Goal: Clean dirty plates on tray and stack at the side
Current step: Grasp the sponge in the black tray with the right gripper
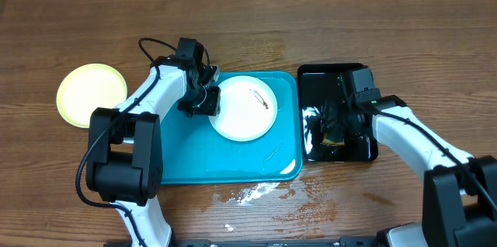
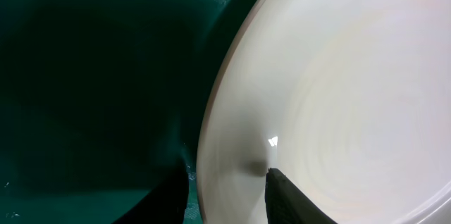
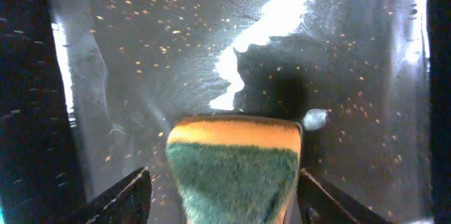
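**Q:** Where did your left fingers [image 2: 285,199] stand?

**A:** At the left edge of the white plate [image 1: 245,115], which lay on the turquoise tray [image 1: 202,154]. You had them partly apart, one over the plate's face and the other over the tray, with the rim between them. The wrist view did not show whether they pinched that rim.

**Q:** And your right fingers [image 3: 120,199]?

**A:** They were still closing around the sponge [image 3: 232,153], a yellow layer above a green scouring face. It lay on the wet floor of the black tray [image 1: 318,84]. A white patch [image 3: 268,20] lay beyond the sponge on that floor.

**Q:** What lay around you?

**A:** The white plate bore a small brown smear [image 1: 264,101] on its upper right part. The yellow-green plate [image 1: 92,94] sat on the bench [image 1: 388,22], left of the turquoise tray and apart from it. The black tray stood just beside the turquoise tray's right rim. Wet white marks [image 1: 252,193] spotted the bench below the turquoise tray. Your left arm crossed that tray's left part.
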You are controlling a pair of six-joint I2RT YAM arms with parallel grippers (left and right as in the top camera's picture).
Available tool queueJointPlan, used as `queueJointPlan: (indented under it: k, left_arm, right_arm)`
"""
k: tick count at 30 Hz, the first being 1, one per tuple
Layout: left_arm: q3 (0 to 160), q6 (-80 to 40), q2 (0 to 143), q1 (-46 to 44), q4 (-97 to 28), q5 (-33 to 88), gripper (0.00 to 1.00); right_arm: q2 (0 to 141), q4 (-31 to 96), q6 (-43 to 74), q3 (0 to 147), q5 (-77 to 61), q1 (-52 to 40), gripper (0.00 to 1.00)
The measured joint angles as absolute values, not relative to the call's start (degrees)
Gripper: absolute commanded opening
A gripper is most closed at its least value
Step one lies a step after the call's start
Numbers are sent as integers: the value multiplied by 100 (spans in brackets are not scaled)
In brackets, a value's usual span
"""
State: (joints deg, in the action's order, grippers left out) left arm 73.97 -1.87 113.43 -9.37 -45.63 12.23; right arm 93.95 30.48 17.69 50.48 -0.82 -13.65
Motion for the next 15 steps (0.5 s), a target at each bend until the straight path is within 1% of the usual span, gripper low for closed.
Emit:
queueJointPlan:
  k: [1, 3, 4, 6, 7, 8, 9, 10, 11, 12, 13, 15]
  left_arm:
    - [7397, -226, 11343, -937, -4560, 1219, 32]
    - [7397, -268, 11343, -937, -4563, 1199, 27]
    - [7397, -281, 11343, -937, -4563, 1194, 26]
    - [7384, -305, 11343, -934, -4550, 1179, 26]
    - [7380, -305, 11343, -934, -4534, 1179, 26]
    - [7378, -305, 11343, -937, -4512, 1181, 26]
    - [7378, -303, 11343, -937, -4488, 1181, 26]
    - [7376, -303, 11343, -937, -4462, 1181, 26]
    - [7376, -294, 11343, -937, -4414, 1181, 27]
    - [7376, -283, 11343, -937, -4375, 1179, 32]
    - [7376, -274, 11343, -937, -4348, 1179, 34]
    - [7376, -237, 11343, -937, -4303, 1181, 35]
  right_arm:
    - [9476, 3004, 1752, 5048, -67, -1363, 56]
    - [9581, 2982, 1737, 5048, -54, -1363, 33]
    - [9618, 2952, 1723, 5048, -43, -1365, 25]
    - [9655, 2867, 1767, 5048, -40, -1365, 23]
    - [9662, 2821, 1741, 5048, -32, -1365, 18]
    - [9666, 2783, 1734, 5048, -23, -1365, 11]
    - [9666, 2751, 1750, 5057, -14, -1365, 10]
    - [9668, 2738, 1756, 5065, 1, -1363, 12]
    - [9668, 2740, 1737, 5085, 3, -1365, 31]
    - [9673, 2757, 1732, 5118, 5, -1365, 57]
    - [9677, 2790, 1721, 5164, 3, -1365, 73]
    - [9677, 2961, 1732, 5308, 10, -1363, 75]
